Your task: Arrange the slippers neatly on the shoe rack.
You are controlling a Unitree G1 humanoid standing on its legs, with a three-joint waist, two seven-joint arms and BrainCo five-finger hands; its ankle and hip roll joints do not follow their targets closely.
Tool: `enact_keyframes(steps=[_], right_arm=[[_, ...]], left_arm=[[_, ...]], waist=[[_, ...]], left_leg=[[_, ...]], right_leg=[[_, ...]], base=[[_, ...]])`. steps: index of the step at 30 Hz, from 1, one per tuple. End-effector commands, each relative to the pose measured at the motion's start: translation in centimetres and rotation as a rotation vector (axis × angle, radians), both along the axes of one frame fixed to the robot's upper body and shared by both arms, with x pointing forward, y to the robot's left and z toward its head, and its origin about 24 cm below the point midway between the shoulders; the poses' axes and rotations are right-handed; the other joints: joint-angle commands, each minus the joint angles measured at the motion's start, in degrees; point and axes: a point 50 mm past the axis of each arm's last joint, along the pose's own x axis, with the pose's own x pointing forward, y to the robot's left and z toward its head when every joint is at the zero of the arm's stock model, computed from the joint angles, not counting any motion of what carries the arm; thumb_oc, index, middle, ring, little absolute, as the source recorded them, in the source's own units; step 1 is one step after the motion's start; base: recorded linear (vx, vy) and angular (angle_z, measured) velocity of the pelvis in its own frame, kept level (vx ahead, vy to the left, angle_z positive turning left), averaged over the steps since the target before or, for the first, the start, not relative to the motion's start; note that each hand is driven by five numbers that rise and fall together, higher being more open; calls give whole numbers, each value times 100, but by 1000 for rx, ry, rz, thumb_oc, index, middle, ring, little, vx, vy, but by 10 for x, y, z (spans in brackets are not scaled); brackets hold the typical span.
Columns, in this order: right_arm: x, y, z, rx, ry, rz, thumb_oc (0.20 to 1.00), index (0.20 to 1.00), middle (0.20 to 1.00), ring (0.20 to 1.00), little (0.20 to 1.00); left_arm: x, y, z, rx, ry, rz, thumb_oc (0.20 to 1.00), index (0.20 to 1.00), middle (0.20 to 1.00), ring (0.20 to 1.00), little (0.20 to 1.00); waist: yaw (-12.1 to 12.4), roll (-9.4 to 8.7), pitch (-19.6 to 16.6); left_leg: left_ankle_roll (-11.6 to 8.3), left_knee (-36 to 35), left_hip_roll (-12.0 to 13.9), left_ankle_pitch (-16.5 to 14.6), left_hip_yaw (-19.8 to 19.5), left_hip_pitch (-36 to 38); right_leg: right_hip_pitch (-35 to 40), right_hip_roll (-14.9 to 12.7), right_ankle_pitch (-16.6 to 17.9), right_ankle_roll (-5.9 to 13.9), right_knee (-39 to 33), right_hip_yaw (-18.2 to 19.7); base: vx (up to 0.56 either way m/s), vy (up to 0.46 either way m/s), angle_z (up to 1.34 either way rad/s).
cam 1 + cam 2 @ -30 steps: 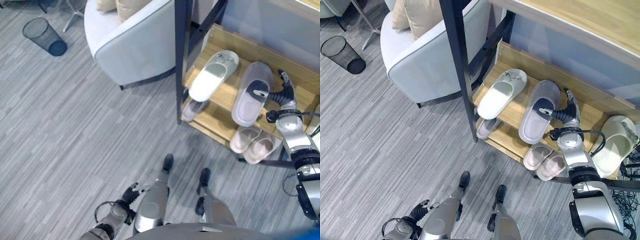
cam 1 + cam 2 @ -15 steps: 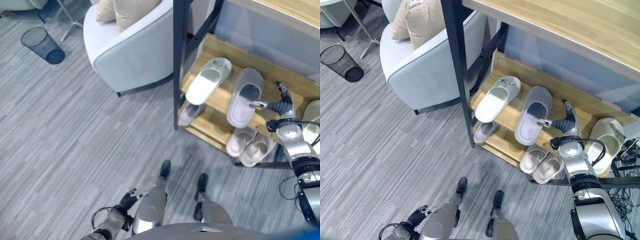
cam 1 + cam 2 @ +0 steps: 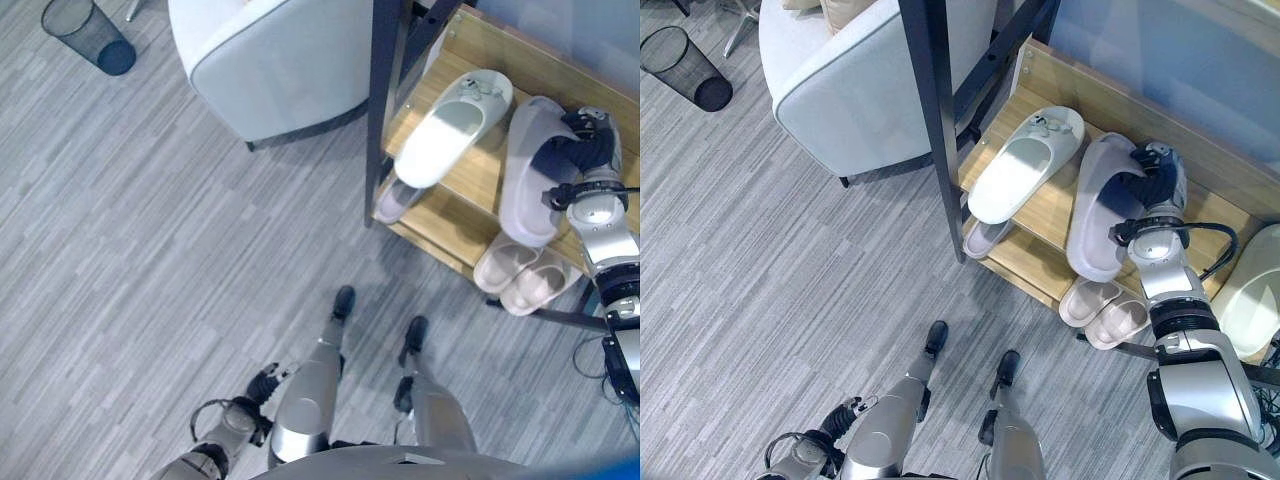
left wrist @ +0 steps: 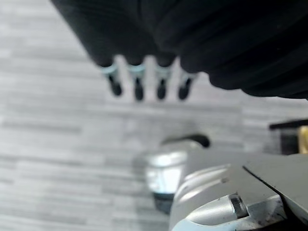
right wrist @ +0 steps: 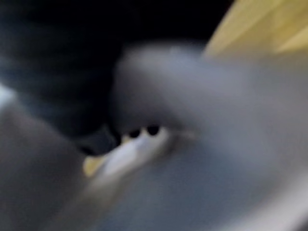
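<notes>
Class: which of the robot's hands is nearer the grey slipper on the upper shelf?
Right. The right hand is on the grey slipper; the left hand hangs low over the floor, far away.

We note two slippers side by side on the shoe rack's (image 3: 1035, 225) upper shelf: one slipper (image 3: 1025, 165) left, the other slipper (image 3: 1100, 210) right with our right hand (image 3: 1152, 182) on its toe end. A pair (image 3: 1105, 312) and a single slipper (image 3: 985, 238) lie on the lower shelf; an armchair (image 3: 855, 85) stands left of the rack, a bin (image 3: 685, 68) further left.
</notes>
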Motion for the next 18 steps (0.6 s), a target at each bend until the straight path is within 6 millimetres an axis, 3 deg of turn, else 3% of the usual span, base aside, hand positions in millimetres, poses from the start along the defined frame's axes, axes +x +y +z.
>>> enact_keyframes(steps=[1,7,8,11,13,18], right_arm=[[-9,-2,7,-84,-27,22,200,200,200,200,200],[-28,7,14,5,-217,66,200,200,200,200,200],[-44,15,12,5,-281,109,200,200,200,200,200],[-68,32,1,-5,-307,207,200,200,200,200,200],[-84,48,-14,-98,-216,308,200,200,200,200,200],[-110,52,-33,-209,-99,373,200,200,200,200,200]], left_arm=[[-7,-7,-4,-5,28,-16,1000,1000,1000,1000,1000],[2,-12,-2,-13,-5,-6,1000,1000,1000,1000,1000],[6,-13,0,-16,-20,2,1000,1000,1000,1000,1000],[15,-16,3,-37,-54,17,1000,1000,1000,1000,1000],[5,-5,0,-12,-10,52,1000,1000,1000,1000,1000],[-24,20,-8,39,83,166,1000,1000,1000,1000,1000]], waist=[[75,-166,50],[-62,-152,119],[-134,-176,165],[-293,-225,276],[-417,-307,403],[-574,-376,581]], left_leg=[[172,863,-193,-999,-286,-339],[173,890,-192,-1026,-233,-356],[163,935,-179,-1042,-200,-382],[148,1028,-142,-1066,-148,-440],[140,1258,-118,-1142,-37,-562],[123,1631,-76,-1271,103,-735]], right_leg=[[67,-350,-936,243,988,208],[11,-342,-944,241,1023,271],[-33,-334,-964,239,1067,292],[-129,-318,-988,225,1161,351],[-278,-305,-1001,219,1324,447],[-543,-259,-1057,203,1602,622]], base=[[0,0,0],[-5,1,0],[-35,1,2],[-50,-10,-17],[-75,-4,-22],[-57,12,-24]])
